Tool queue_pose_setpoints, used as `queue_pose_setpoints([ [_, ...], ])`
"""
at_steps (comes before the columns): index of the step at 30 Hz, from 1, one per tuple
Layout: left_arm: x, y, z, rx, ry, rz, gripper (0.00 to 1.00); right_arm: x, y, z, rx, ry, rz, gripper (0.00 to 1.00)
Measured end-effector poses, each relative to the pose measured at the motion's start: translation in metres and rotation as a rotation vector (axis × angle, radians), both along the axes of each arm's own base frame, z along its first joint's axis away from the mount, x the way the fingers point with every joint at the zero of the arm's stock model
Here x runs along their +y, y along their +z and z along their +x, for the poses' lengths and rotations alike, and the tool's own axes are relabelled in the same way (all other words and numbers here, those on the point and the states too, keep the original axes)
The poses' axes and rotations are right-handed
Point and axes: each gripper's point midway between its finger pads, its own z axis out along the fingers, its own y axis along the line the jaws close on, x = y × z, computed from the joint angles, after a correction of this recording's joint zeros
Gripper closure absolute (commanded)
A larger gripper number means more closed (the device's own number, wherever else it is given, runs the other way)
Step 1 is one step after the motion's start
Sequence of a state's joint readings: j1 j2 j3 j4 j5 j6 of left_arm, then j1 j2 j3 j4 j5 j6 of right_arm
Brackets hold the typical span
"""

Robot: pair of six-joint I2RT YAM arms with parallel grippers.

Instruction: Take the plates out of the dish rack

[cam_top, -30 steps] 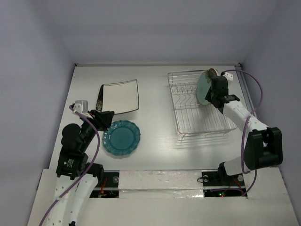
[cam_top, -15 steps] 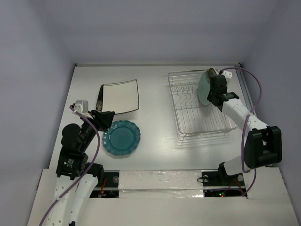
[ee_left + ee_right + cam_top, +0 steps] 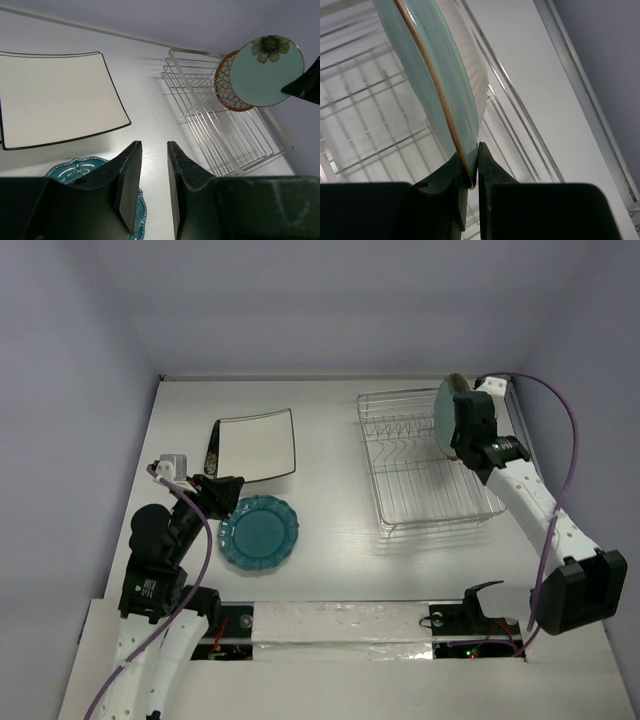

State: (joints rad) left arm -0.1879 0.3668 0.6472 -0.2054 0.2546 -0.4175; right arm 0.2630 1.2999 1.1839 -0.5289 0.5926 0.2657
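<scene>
The right end effector (image 3: 470, 167) is clenched on the rim of a round pale-green plate (image 3: 445, 90), its two fingers pinching the thin edge from both sides. That plate stands on edge over the far right corner of the dish rack (image 3: 430, 490), with the rack's wires showing beneath it in the right wrist view. From the left wrist view a flower motif marks the plate's pale face, and just behind it a brown-rimmed plate (image 3: 225, 92) with a petal pattern stands upright in the rack at that same far right corner. The rest of the rack's tines carry nothing. Well to the left of the rack, a white square plate (image 3: 257, 445) with a dark rim lies flat on the tabletop (image 3: 330, 440). A teal scalloped plate (image 3: 259, 533) lies nearer the arm bases than the rack's near left corner, just in front of the square one. The left end effector (image 3: 154, 150) hangs over the teal plate's far left edge, well apart from the rack, its fingers parted by a narrow gap and grasping nothing.
</scene>
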Motion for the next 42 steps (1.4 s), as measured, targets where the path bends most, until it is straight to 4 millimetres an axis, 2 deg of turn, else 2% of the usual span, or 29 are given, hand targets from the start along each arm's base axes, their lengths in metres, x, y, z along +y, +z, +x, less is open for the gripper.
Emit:
queue_pose_setpoints([
  [3,0.000,0.000,0.000,0.000,0.000,0.000,0.76,0.010,0.022,-0.010,-0.062,0.051,0.074,1.00],
  [6,0.000,0.000,0.000,-0.001,0.000,0.000,0.76,0.034,0.046,-0.021,-0.135,0.154,0.184,1.00],
  [9,0.000,0.000,0.000,-0.002,0.001,0.000,0.76,0.069,0.066,-0.031,-0.197,0.277,0.292,1.00],
  [12,0.001,0.001,0.000,-0.003,0.006,-0.001,0.76,0.116,0.071,-0.037,-0.225,0.416,0.408,1.00],
  [15,0.004,0.001,0.001,-0.003,0.018,0.000,0.76,0.181,0.051,-0.048,-0.182,0.591,0.561,1.00],
  [20,0.008,0.001,0.003,-0.003,0.040,0.000,0.74,0.292,-0.016,-0.091,0.047,0.818,0.724,1.00],
  [23,0.009,0.001,0.004,-0.003,0.047,0.000,0.74,0.337,-0.053,-0.122,0.178,0.896,0.792,1.00],
  [26,0.009,0.000,0.004,0.000,0.047,0.001,0.74,0.373,-0.082,-0.144,0.275,0.944,0.859,1.00],
  [30,0.009,-0.001,0.005,0.003,0.047,0.001,0.74,0.406,-0.122,-0.162,0.377,0.958,0.913,1.00],
  [33,0.009,-0.001,0.005,0.003,0.047,0.001,0.73,0.418,-0.143,-0.166,0.420,0.936,0.955,1.00],
  [38,0.009,-0.001,0.005,0.004,0.046,0.001,0.73,0.427,-0.154,-0.169,0.442,0.907,1.028,1.00],
  [41,0.009,-0.001,0.005,0.004,0.046,0.001,0.73,0.432,-0.153,-0.169,0.443,0.901,1.059,0.92],
  [42,0.009,-0.001,0.005,0.004,0.046,0.001,0.73,0.434,-0.153,-0.170,0.444,0.903,1.067,0.86],
])
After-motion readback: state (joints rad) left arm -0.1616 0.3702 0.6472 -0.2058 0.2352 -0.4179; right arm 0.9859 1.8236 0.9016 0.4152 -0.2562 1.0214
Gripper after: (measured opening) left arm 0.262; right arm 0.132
